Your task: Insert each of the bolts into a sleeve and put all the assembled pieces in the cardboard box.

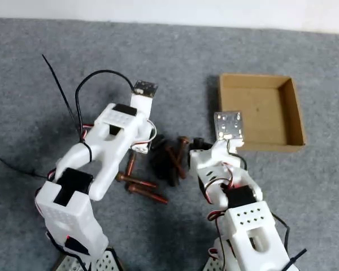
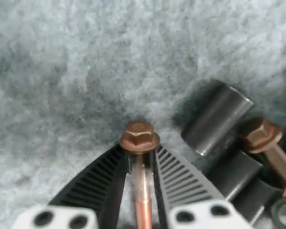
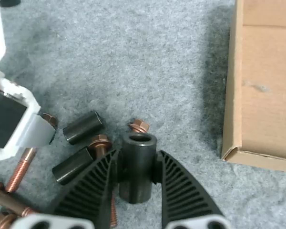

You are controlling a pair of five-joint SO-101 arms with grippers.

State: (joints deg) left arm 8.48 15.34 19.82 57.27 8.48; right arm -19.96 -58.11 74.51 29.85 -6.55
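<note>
While the left gripper (image 2: 139,160) is pinching a bolt (image 2: 139,137) by its thin stem, right under the six-sided head, the right gripper (image 3: 137,156) is squeezing a dark sleeve (image 3: 137,167) between its ribbed fingers. The sleeve's open hole is pointing out past the fingertips. The bolt's head is poking out in front too, and its thin end is running back between the fingers.

I think the joining step is just beginning. The thin end is the one that is going into the hole, so the left arm is probably needing to turn the bolt around first. Going slowly and keeping bolt and hole in one straight line is looking like the best way. Both grips are needing to hold tight so nothing is slipping.

The two arms are working very near each other over the pile. Two loose sleeves (image 3: 82,127) and a loose bolt (image 3: 100,141) are lying just beside the right fingers, so bumping them is easy. More bolts (image 1: 141,182) are lying under the left arm.

The cardboard box (image 1: 254,107) is sitting near the right arm, with bare grey mat (image 1: 192,73) between it and the pile. Its upright wall (image 3: 230,95) is the edge to be lifting over.
</note>
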